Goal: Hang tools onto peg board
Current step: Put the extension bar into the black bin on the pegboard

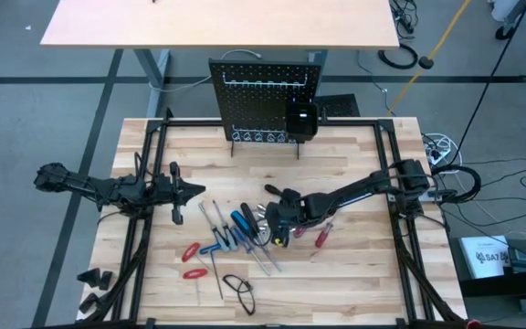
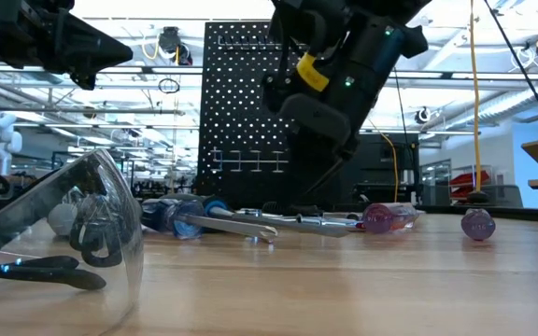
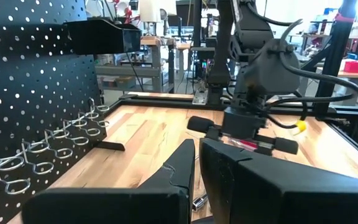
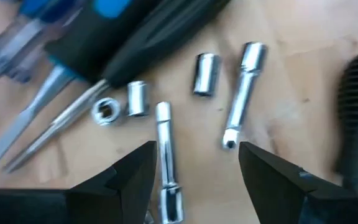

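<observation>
Jaws on the right gripper (image 4: 194, 165) stand wide and empty, angled down over loose silver bits (image 4: 205, 73) in the tools (image 1: 236, 239) pile, well in front of the peg board (image 1: 265, 99). Risk: bits are crowded, so closing may catch two or roll one away. Left gripper (image 1: 190, 191) waits left of the pile, jaws pinched shut, holding nothing.

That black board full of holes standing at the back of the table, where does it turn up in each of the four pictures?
High view: the peg board stands at the table's far edge, centre.
Low view: the peg board rises behind the tools, left of centre.
Left wrist view: the peg board fills the left side, hooks showing.
Right wrist view: not in it.
Shared landmark: its small black bin, also seen at.
</observation>
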Robot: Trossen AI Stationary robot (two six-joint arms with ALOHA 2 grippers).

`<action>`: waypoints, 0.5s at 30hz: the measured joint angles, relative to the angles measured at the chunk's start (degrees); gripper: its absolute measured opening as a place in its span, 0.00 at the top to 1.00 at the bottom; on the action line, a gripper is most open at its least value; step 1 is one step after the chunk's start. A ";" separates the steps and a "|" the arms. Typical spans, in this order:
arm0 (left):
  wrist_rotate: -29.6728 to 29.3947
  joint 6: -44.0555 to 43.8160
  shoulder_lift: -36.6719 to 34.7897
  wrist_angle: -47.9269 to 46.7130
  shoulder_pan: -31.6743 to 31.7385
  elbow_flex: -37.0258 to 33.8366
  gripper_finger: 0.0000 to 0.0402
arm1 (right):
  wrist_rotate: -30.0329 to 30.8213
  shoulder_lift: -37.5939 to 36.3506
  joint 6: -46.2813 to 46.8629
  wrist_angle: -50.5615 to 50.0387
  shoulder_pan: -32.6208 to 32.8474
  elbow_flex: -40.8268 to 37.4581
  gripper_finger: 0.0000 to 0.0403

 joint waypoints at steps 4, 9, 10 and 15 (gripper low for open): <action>0.00 -0.02 0.00 -0.02 0.00 0.00 0.92 | 0.01 0.00 0.16 0.02 0.76 0.02 0.45; 0.00 -0.01 0.00 0.00 0.00 0.00 0.92 | 0.03 0.00 1.62 0.02 1.66 0.02 0.46; 0.00 0.01 0.00 0.00 0.00 0.00 0.92 | 0.03 0.00 1.75 0.04 1.90 0.02 0.46; 0.00 -0.02 0.00 0.00 0.00 0.00 0.92 | 0.27 0.09 3.32 0.29 2.46 0.02 0.46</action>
